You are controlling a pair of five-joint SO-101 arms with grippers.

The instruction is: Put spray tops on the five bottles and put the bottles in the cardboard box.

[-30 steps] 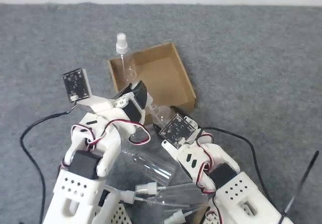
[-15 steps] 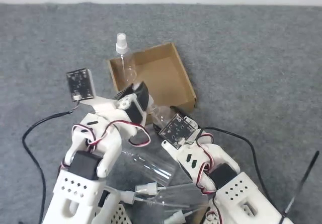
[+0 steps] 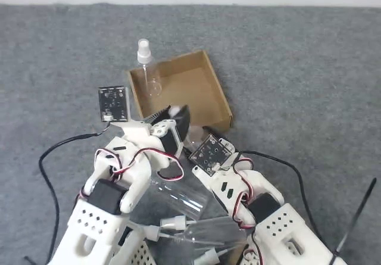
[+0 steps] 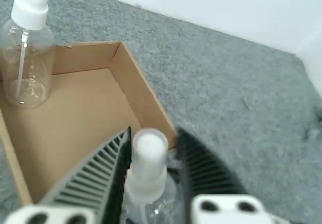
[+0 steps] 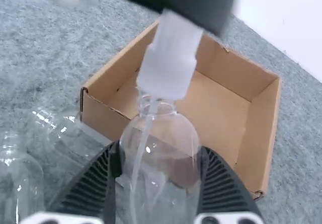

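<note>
— While the right gripper [image 5: 155, 158] clamps the bottle [image 5: 161, 133] just before the cardboard box [image 3: 193, 92], where is the left gripper [image 4: 153, 143]?
— At its spray top [image 4: 148, 148]; clamped or loose, I cannot tell; another capped bottle [image 3: 149, 77] stands in the box's corner.

No text, label, brand, number or sign is legible in any view. Small dark square circuit board on the left arm [image 3: 113, 103] and small dark square circuit board on the right arm [image 3: 209, 153]: each carries pale markings, too small to read. Brown cardboard box [image 3: 209, 85]: its visible walls are plain
</note>
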